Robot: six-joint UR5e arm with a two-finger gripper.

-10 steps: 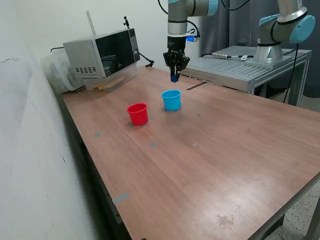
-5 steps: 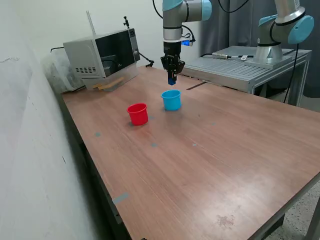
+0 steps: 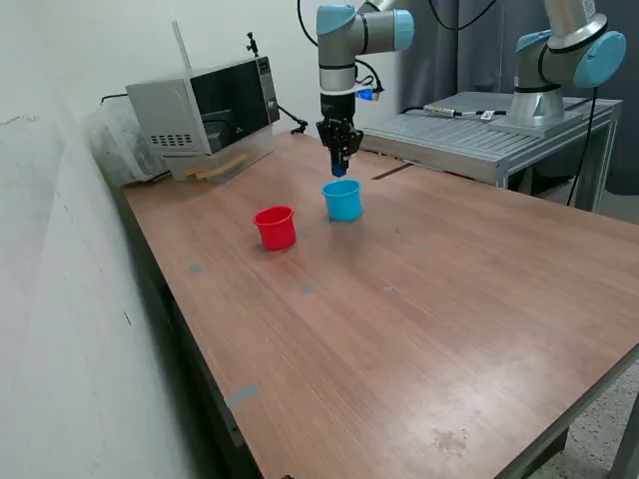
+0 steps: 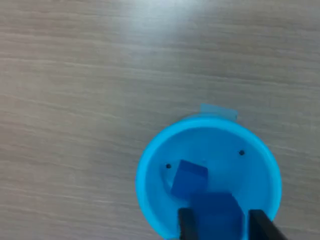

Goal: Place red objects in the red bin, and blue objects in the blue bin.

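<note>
My gripper (image 3: 339, 168) hangs just above the light blue bin (image 3: 342, 200), shut on a dark blue cube (image 3: 339, 170). In the wrist view the held blue cube (image 4: 216, 217) sits between my two black fingers (image 4: 187, 226) over the blue bin (image 4: 150, 170). A second dark blue cube (image 4: 189, 178) lies tilted on the bin's floor. The red bin (image 3: 276, 228) stands on the table to the exterior view's left of the blue one. No red cubes show on the table; the red bin's inside is not visible.
A microwave (image 3: 205, 110) stands at the table's back, towards the exterior view's left. A second arm (image 3: 559, 50) is mounted on a grey metal platform (image 3: 479, 130) beyond the table. The wall runs along the exterior view's left.
My gripper has shifted slightly towards the exterior view's left and come down towards the blue bin, still holding the blue cube. The bins have not moved.
</note>
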